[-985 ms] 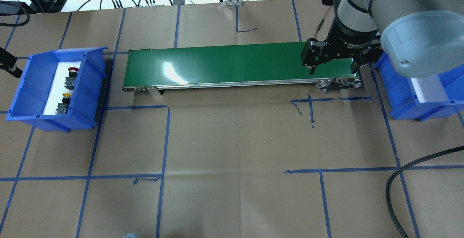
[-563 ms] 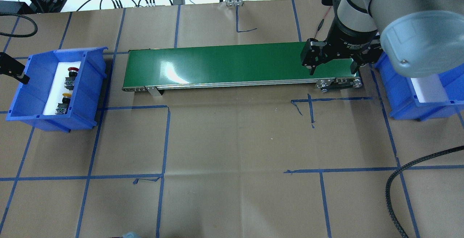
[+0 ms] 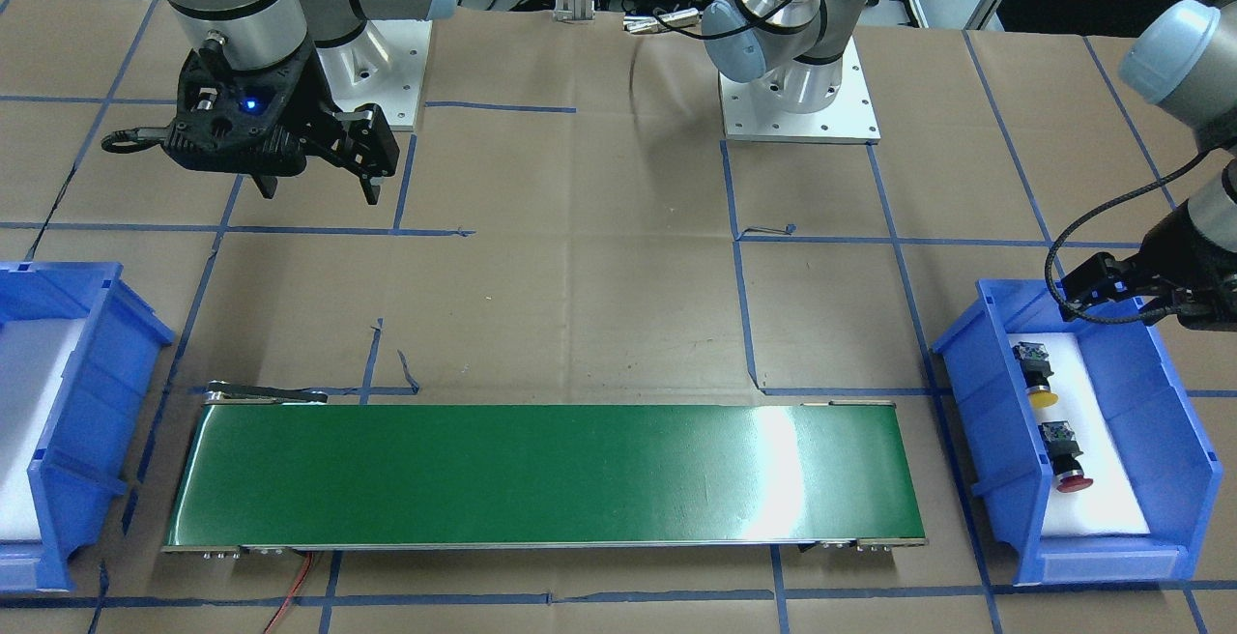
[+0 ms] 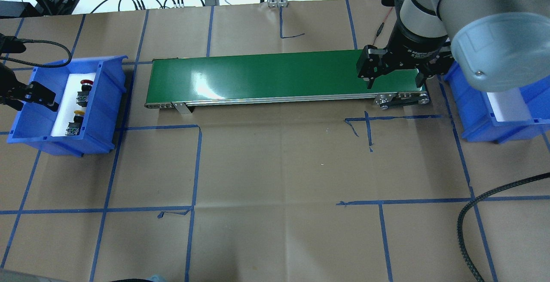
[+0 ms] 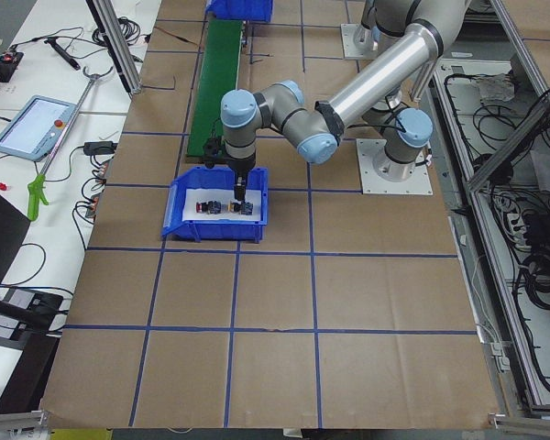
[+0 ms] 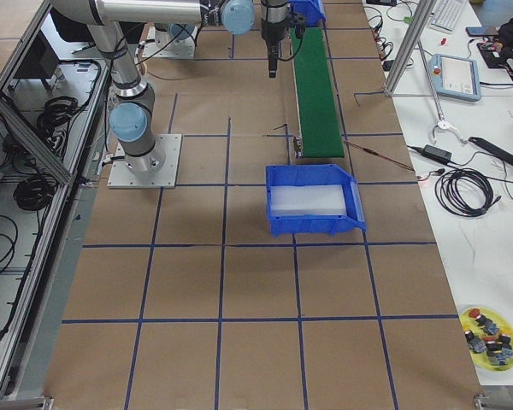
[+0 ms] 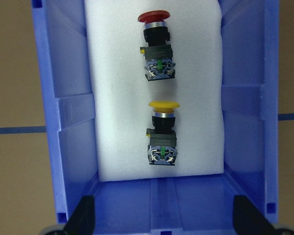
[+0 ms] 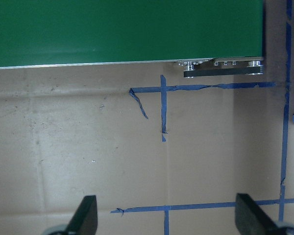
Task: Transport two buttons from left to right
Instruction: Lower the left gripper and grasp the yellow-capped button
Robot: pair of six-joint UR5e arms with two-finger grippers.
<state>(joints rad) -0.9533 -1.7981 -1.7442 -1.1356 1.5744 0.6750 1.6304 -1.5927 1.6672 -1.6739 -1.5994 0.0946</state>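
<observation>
The red button and the yellow button lie on white foam in the left blue bin. The left wrist view shows the red button above the yellow button, caps pointing away. My left gripper hovers open and empty above the bin's near end; its fingertips frame the bin's near end. In the front-facing view it is above the bin's robot-side end. My right gripper hangs open and empty over the bare table on the near side of the green conveyor.
A second blue bin with white foam stands right of the conveyor. Blue tape lines cross the brown paper table cover. A black braided cable loops at the right front. Cables and gear lie along the far edge.
My left gripper has lowered and now hangs over the left bin, its cable trailing. The right arm, the buttons and the bins have not moved.
</observation>
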